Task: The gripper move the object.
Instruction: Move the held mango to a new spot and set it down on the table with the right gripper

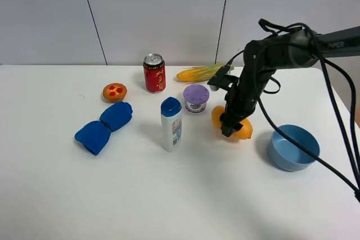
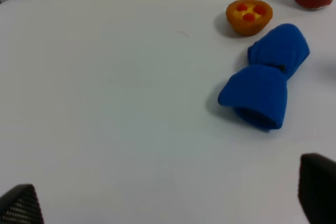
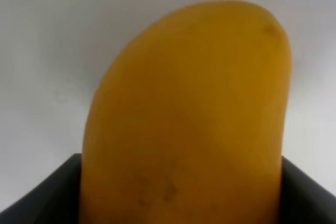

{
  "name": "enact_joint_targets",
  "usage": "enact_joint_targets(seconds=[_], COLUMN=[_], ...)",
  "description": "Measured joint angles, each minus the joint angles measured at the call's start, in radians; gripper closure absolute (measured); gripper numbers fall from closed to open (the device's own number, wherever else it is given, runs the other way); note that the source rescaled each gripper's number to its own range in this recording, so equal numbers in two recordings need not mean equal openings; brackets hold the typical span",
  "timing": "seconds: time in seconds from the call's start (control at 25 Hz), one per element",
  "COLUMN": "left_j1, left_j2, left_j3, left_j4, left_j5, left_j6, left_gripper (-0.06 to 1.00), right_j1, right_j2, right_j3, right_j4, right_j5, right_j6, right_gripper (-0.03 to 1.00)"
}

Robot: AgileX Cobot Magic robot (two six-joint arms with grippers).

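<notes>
Although partly hidden in the high view, the mango (image 1: 243, 131) is seen right of centre, near the blue bowl (image 1: 293, 148), clasped in the jaws of the right gripper (image 1: 229, 128). Its long axis is laid upper left to lower right. "PIPER" is read on the arm (image 1: 337, 44). The left gripper (image 2: 168, 203) is held with jaws wide.

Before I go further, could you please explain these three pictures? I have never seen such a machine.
It is a robot with two arms, each ending in a gripper. One picture looks down from a high camera; the other two come from cameras on the wrists. The right gripper is closed on a mango, which fills its wrist picture. The left gripper is open over the table, near a blue cloth and a tart. Also there: a can, corn, a cup, a bottle, a bowl.
</notes>
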Motion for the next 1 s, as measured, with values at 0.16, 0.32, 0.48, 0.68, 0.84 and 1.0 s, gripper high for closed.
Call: enact_joint_targets(seconds=[0.16, 0.32, 0.48, 0.68, 0.84, 1.0], left_j1=[0.000, 0.000, 0.000, 0.000, 0.000, 0.000], left_j2=[0.000, 0.000, 0.000, 0.000, 0.000, 0.000], left_j3=[0.000, 0.000, 0.000, 0.000, 0.000, 0.000], left_j4=[0.000, 0.000, 0.000, 0.000, 0.000, 0.000], left_j5=[0.000, 0.000, 0.000, 0.000, 0.000, 0.000], left_j6=[0.001, 0.002, 0.002, 0.002, 0.002, 0.002], left_gripper=[-0.06, -0.06, -0.06, -0.06, -0.06, -0.06], right_j1=[0.000, -0.006, -0.047, -0.100, -0.137, -0.141], right_j2=[-0.092, -0.170, -0.224, -0.270, -0.286, -0.290], right_j3=[0.000, 0.000, 0.000, 0.000, 0.008, 0.083], right_j4=[0.000, -0.007, -0.045, -0.116, -0.129, -0.142], right_j5=[0.034, 0.102, 0.168, 0.271, 0.334, 0.364], right_j6=[0.008, 0.016, 0.054, 0.078, 0.081, 0.077], right_gripper=[0.94, 0.94, 0.94, 0.94, 0.94, 0.94])
